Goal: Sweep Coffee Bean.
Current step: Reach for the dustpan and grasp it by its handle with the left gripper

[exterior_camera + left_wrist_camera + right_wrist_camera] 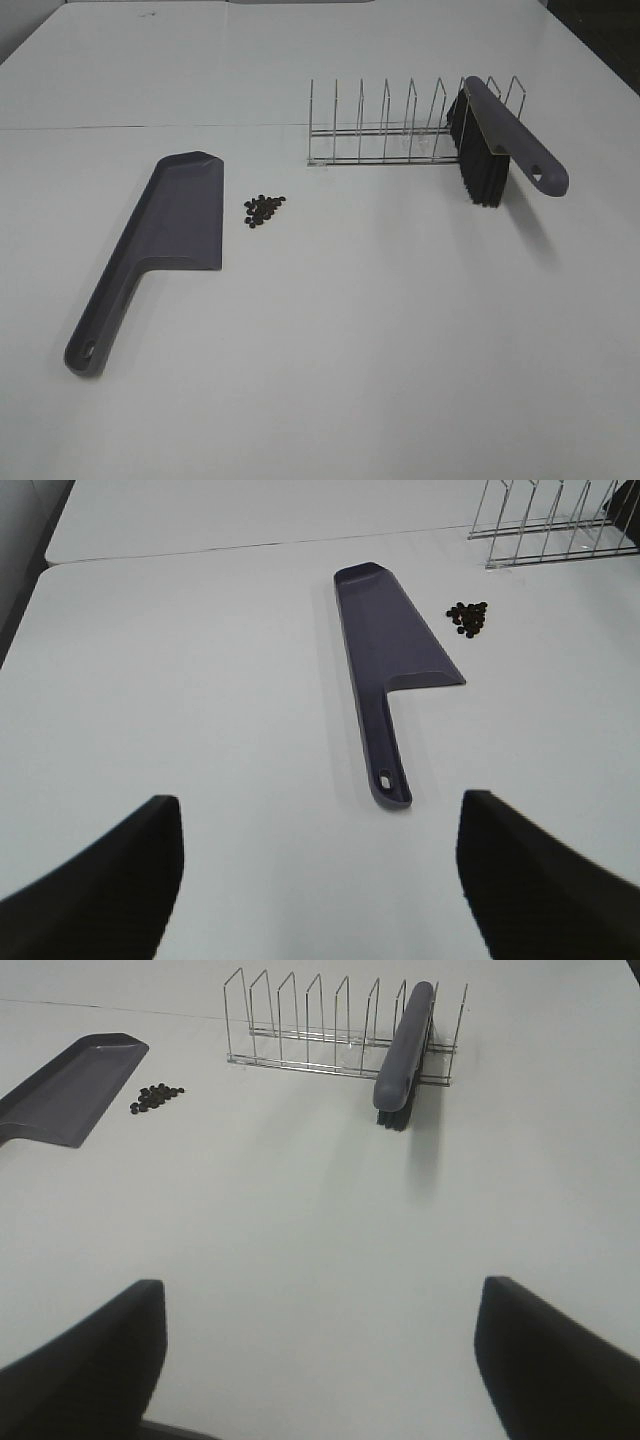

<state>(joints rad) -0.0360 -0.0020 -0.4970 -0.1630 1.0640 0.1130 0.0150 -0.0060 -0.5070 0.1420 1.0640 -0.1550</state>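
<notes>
Well, we find the left pincer [320,825] released: its two dark fingers [110,880] stand wide apart, with only the bare white table [200,700] between them, and they grasp nothing. Straight ahead of it, clear of the fingertips, the purple-grey dustpan [385,630] lies flat on the table. Its handle end, with the hang hole, is nearest the pincer, and its broad tray points away. The coffee beans [468,617] sit farther out than the handle. They lie just beside the tray's side edge, on the side toward the right arm. We see them gathered in one small tight heap on the table, and a narrow strip of white shows between heap and pan.

Likewise we find the right pincer [322,1300] released, its fingers spread wide over bare table and clasping nothing. Well ahead of it stands a wire rack [300,1030] of upright loops. A brush [405,1045] leans in a slot near the rack's end on this pincer's own side. Its black bristles point down to the table, and its grey handle juts out of the rack toward the pincer. From this pincer the beans lie ahead and off toward the left arm, nearer than the rack. They sit between the rack's far end and the dustpan tray, well apart from the brush. Neither pincer touches anything.
</notes>
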